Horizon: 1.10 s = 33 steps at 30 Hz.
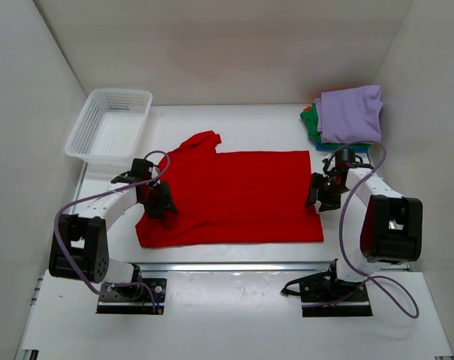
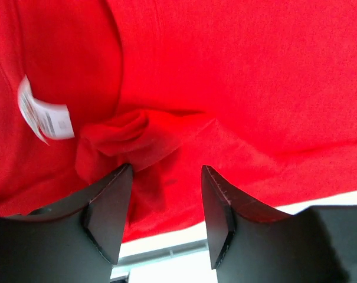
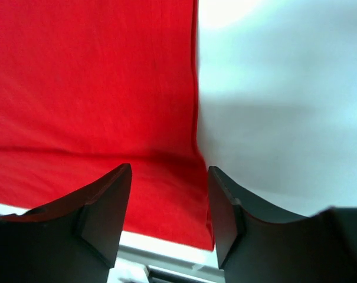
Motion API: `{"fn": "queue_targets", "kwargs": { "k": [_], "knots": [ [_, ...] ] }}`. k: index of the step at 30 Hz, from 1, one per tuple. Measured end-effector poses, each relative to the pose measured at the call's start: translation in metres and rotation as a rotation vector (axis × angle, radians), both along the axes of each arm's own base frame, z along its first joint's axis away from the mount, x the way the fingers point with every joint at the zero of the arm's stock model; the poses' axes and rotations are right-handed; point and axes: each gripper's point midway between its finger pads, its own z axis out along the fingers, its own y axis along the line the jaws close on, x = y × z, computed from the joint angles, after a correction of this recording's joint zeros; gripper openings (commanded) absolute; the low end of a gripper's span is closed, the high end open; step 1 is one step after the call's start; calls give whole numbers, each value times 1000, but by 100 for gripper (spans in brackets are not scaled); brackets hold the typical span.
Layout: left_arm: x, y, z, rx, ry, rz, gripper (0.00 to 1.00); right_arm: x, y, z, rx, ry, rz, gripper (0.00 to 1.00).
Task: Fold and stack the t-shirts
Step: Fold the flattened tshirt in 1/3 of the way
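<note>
Red t-shirt (image 1: 242, 195) lies spread flat in the middle of the white table (image 1: 234, 124). Its long axis runs left to right, with the collar and a sleeve at the left end and a straight edge at the right end. It looks only partly folded, so the fold is judged to be in its early steps.

At the far left corner stands a white mesh basket (image 1: 118, 91), apart from the cloth. At the far right sits the stack of folded ones: a lavender shirt (image 1: 352, 112) on top, then a green shirt (image 1: 311, 124) and a teal shirt (image 1: 332, 146) showing beneath it.

Each arm is over its own end of the cloth. The left gripper (image 1: 159, 202) hangs low over the left end, and the right gripper (image 1: 322, 193) is at the right edge, so neither has to reach across.

In the left wrist view the left gripper (image 2: 166, 171) has its fingers apart, with a bunched ridge of cloth just ahead of the tips and nothing pinched. In the right wrist view the right gripper (image 3: 169, 171) is also parted, straddling the straight right edge with bare table to one side.

A small white label (image 2: 42, 112) shows on the cloth left of the ridge.
</note>
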Motion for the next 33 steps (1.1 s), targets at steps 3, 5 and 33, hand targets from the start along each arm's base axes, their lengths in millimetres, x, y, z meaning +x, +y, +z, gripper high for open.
{"fn": "queue_targets", "kwargs": {
  "k": [3,5,33],
  "knots": [
    [-10,0,3,-2,-5,-6,61,-18,1,-5,2,32,4,50],
    [-11,0,4,-3,-14,-6,60,-25,0,-6,1,42,1,50],
    [-19,15,-3,71,8,-6,48,-40,-2,-13,-4,42,-10,12]
  ]
}}
